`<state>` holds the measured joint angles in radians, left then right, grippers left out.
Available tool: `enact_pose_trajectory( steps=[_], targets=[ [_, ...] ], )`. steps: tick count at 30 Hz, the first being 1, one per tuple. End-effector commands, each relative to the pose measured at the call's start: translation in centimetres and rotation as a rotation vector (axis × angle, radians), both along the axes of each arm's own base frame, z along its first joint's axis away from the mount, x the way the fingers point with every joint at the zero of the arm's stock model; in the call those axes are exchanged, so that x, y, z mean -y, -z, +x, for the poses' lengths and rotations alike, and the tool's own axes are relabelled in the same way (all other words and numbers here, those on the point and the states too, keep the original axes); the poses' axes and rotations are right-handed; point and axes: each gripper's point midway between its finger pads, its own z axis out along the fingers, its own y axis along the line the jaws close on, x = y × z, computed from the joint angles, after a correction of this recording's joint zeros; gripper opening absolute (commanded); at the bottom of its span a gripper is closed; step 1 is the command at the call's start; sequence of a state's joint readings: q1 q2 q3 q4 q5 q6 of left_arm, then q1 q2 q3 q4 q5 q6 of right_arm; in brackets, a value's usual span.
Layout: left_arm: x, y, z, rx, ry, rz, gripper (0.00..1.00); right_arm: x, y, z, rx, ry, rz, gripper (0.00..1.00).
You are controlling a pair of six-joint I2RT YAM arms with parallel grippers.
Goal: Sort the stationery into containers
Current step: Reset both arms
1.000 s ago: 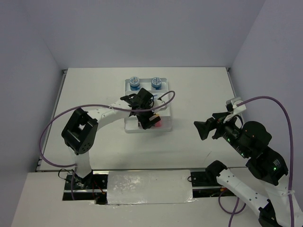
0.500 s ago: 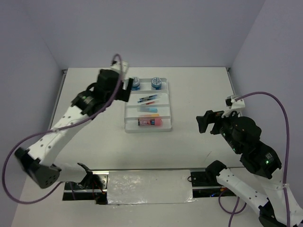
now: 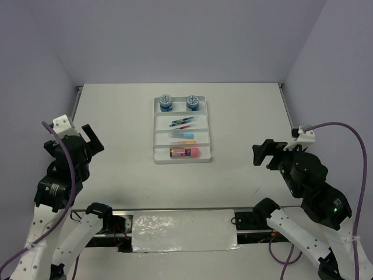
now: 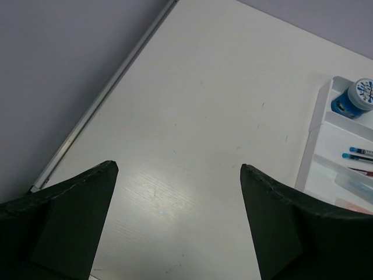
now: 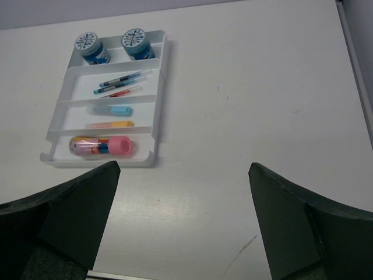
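The white tray (image 5: 158,116) sits mid-table, and it looks full. The two blue tubs (image 5: 89,45) stand upright in the far compartment, round, with patterned white tops; the thin pens (image 5: 119,83) lie slantwise in the next one; the light-blue marker (image 5: 113,109) and the orange marker (image 5: 111,124) lie side by side in the third; the pink-red tube (image 5: 102,146) fills the nearest, see-through in the body with a fat pink cap.

I can spot no stationery outside the tray on the table (image 3: 245,116), so I'd call the sorting done, or as good as; nothing appears left to pick.

The tray is smooth moulded plastic with low straight dividers; the table is matt white with a faint grain and a few scuffs.

Out to the arms: the left gripper (image 4: 178,168) hangs well to the left of the tray, jaws spread wide, nothing between them; the right gripper (image 5: 183,167) hangs well to the right, also wide and empty.
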<state>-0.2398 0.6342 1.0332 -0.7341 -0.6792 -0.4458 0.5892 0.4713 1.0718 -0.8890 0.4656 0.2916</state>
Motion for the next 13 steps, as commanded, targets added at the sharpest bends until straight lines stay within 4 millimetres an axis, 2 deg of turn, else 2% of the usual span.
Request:
enact_pose_trajectory(
  steps=[1, 7, 13],
  targets=[
    [-0.46, 1.56, -0.94, 0.023, -0.038, -0.036, 0.99, 1.26, 0.8, -0.6, 0.003, 0.048, 0.0, 1.0],
    [-0.38, 2.43, -0.87, 0.01, -0.033, -0.033, 0.99, 1.7, 0.64, -1.19, 0.027, 0.046, 0.004, 1.0],
    [-0.32, 2.39, -0.74, 0.022, -0.028, -0.033, 0.99, 1.49, 0.86, -1.07, 0.012, 0.037, -0.008, 1.0]
  ],
)
